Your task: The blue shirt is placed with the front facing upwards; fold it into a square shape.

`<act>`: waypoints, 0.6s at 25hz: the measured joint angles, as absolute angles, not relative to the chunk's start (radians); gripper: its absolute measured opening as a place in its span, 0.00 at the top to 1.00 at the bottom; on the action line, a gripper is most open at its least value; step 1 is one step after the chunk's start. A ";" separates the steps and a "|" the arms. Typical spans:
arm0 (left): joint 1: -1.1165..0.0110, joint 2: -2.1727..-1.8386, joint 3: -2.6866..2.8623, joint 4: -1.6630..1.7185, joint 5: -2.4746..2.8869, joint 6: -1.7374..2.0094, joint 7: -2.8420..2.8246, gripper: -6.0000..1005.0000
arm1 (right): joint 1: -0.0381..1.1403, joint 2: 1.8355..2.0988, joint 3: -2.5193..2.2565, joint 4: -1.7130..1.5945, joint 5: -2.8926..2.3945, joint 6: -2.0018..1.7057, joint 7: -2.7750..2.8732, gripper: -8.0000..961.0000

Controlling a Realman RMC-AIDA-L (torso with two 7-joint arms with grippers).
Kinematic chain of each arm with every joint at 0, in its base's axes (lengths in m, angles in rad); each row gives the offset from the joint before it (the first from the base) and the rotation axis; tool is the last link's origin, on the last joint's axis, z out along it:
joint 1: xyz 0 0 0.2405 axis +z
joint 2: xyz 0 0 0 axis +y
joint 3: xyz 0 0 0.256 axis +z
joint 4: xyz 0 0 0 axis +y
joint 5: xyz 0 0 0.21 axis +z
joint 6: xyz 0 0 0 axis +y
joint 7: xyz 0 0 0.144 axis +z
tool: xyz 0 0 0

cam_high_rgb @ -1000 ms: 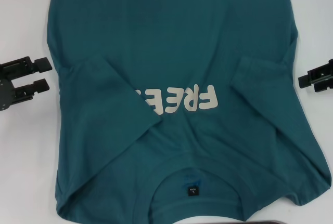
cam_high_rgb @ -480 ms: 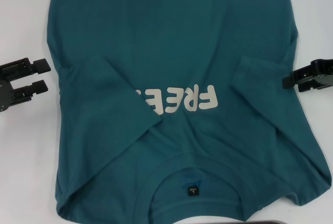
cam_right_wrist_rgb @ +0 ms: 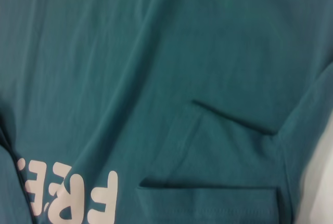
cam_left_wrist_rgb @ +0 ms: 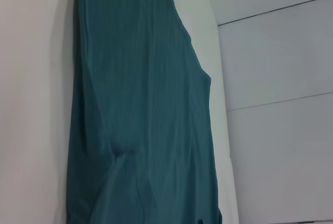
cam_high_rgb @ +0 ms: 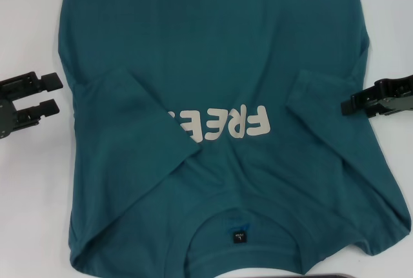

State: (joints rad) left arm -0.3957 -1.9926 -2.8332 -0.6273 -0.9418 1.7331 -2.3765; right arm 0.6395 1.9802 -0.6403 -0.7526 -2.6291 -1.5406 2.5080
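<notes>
Blue shirt [cam_high_rgb: 213, 65] with both sleeves folded inward, body unfolded; left gripper [cam_high_rgb: 40, 95] beside it open, empty; right gripper [cam_high_rgb: 352, 102] at its edge, seemingly closed, empty.

We see a white desk [cam_high_rgb: 32, 213] spreading beneath and beyond both sets of jaws. Past the left jaws, a pale panelled wall [cam_left_wrist_rgb: 276, 104] rises beyond the desk edge. A dark object's edge [cam_high_rgb: 361, 275] lies nearer us than the right jaws.
</notes>
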 joint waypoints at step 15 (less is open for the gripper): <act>-0.397 -1.995 -2.833 -0.627 -0.942 1.732 -2.378 0.28 | 0.647 1.994 -0.646 -0.752 -2.603 -1.553 2.488 0.50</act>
